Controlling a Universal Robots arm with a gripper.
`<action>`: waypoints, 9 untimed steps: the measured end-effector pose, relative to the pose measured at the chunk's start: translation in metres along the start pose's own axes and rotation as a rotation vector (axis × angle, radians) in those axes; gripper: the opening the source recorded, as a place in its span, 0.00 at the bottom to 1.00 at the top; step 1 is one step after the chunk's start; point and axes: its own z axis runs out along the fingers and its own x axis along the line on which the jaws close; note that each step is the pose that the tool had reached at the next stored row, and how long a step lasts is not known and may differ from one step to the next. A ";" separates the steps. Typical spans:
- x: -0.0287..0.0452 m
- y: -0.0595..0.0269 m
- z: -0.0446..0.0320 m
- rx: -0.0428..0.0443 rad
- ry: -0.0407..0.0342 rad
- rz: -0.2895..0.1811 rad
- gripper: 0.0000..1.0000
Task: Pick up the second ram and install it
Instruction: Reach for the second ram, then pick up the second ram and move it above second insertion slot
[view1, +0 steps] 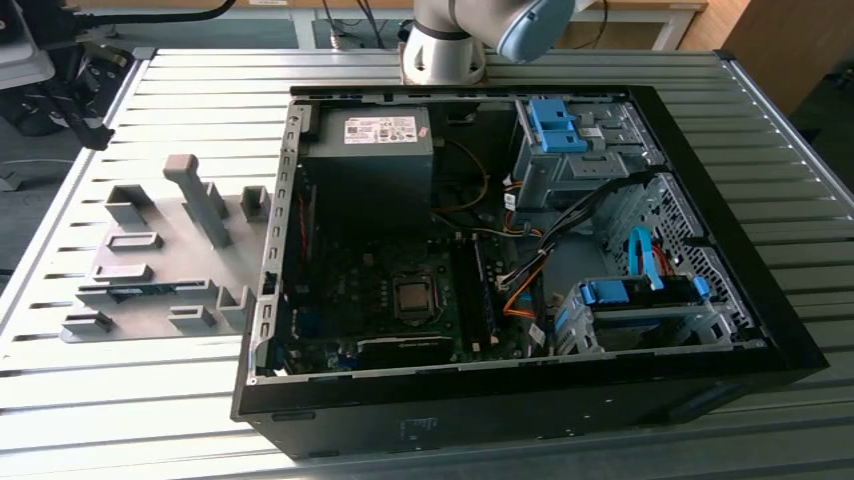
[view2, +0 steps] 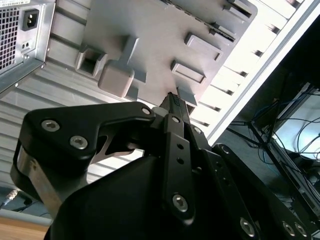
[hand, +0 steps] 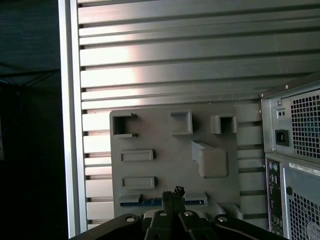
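The second ram (view1: 142, 291) is a thin blue stick lying in a slot of the grey fixture plate (view1: 160, 255), towards the exterior view's left, beside the open computer case (view1: 507, 240). In the first wrist view the ram (hand: 137, 202) lies along the plate's near edge. My gripper (hand: 173, 192) hangs well above it with its fingertips pressed together over the stick's middle, hiding that part. The second wrist view shows my gripper (view2: 172, 101) shut and holding nothing, pointing at the plate (view2: 150, 35).
Upright grey blocks (view1: 200, 195) rise from the fixture plate. The case's rear wall (hand: 295, 150) stands close beside the plate. The slatted metal table (view1: 147, 400) ends just past the plate, with dark floor and cables (view2: 290, 135) beyond. The arm's base (view1: 447, 45) stands behind the case.
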 end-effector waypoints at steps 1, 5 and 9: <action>0.0000 0.0000 0.0000 0.0000 0.0000 0.000 0.11; 0.0007 0.0000 0.0000 0.0000 0.0001 0.000 0.11; 0.0008 0.0000 0.0000 0.0000 0.0000 0.000 0.11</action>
